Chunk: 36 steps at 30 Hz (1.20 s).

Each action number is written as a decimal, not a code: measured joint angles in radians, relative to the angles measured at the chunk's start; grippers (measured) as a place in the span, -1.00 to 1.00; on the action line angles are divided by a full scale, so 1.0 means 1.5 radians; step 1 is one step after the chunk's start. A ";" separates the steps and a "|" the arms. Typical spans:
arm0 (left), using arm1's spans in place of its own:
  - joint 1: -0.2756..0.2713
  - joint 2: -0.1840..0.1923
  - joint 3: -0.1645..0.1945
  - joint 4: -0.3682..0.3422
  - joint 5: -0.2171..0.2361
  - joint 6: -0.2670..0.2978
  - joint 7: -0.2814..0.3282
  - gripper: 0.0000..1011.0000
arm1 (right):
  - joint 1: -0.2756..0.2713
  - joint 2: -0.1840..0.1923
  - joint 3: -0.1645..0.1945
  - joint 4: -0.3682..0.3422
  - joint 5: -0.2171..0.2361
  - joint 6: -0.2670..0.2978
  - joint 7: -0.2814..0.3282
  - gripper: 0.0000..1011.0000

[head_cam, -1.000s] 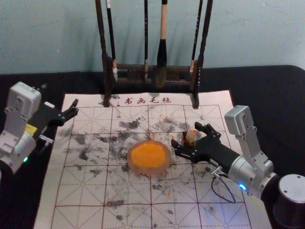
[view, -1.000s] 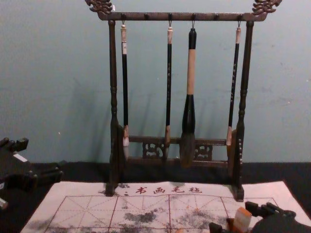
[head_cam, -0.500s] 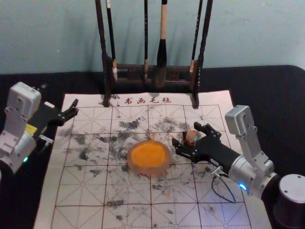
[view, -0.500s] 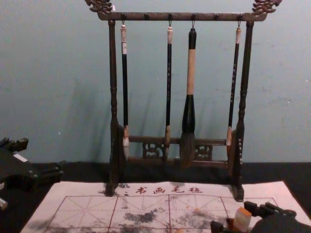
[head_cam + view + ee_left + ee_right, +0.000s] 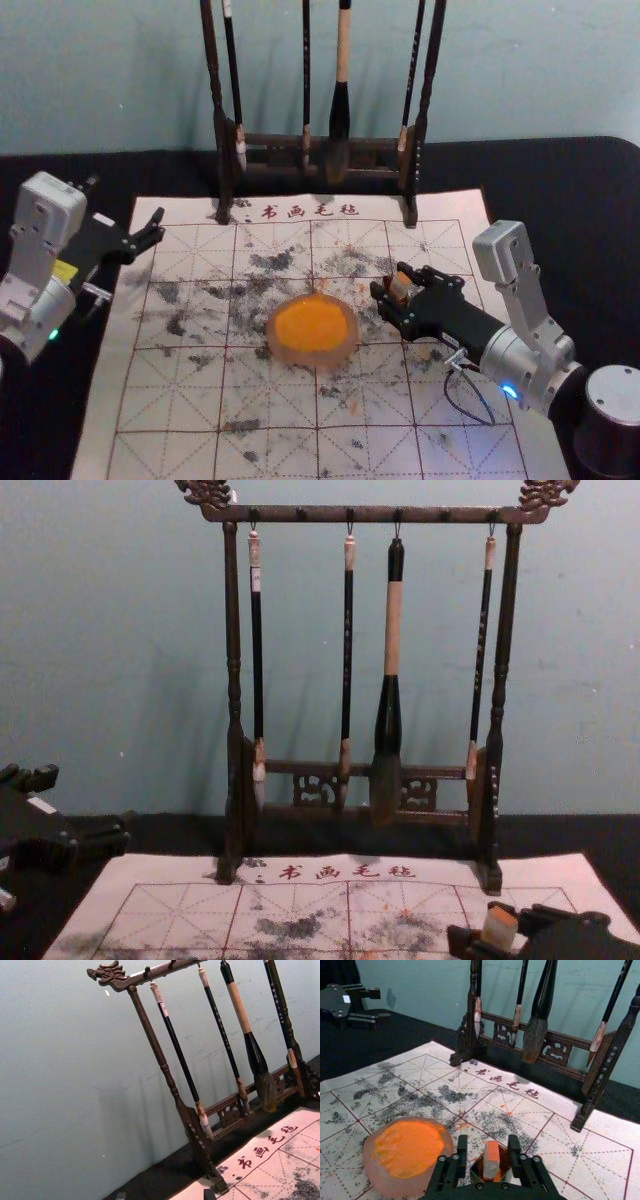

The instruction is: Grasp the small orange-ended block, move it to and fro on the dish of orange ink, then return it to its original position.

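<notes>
1. Small orange-ended block: it is standing on end in a small round container on the mat, to the right of the ink dish and near it, with its orange top facing up.
2. The right hand is reaching in from the right, low over the mat. It is closing its fingers on both sides of the block, with a gap showing between each finger and the block.
3. The dish of orange ink is sitting near the middle of the mat, its orange ink lying in a pale, rounded dish.
4. The left hand is waiting at the left edge of the mat, well apart from the block, its fingers standing apart and holding nothing.
5. The mat, marked with red grid lines and dark smudges, is lying on a black counter.
6. Behind, four brushes are hanging from a dark wooden rack.
</notes>
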 joint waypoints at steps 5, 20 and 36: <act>0.000 0.000 0.000 0.000 0.000 0.000 0.000 0.98 | 0.000 0.000 0.000 0.000 0.000 0.000 0.000 -0.32; 0.000 0.000 0.000 0.000 0.000 0.000 0.000 0.98 | 0.000 0.000 0.000 0.000 0.001 0.000 0.000 -0.78; 0.000 0.000 0.000 0.000 0.000 0.000 0.000 0.98 | -0.004 -0.001 0.017 -0.026 -0.006 0.017 0.013 -0.78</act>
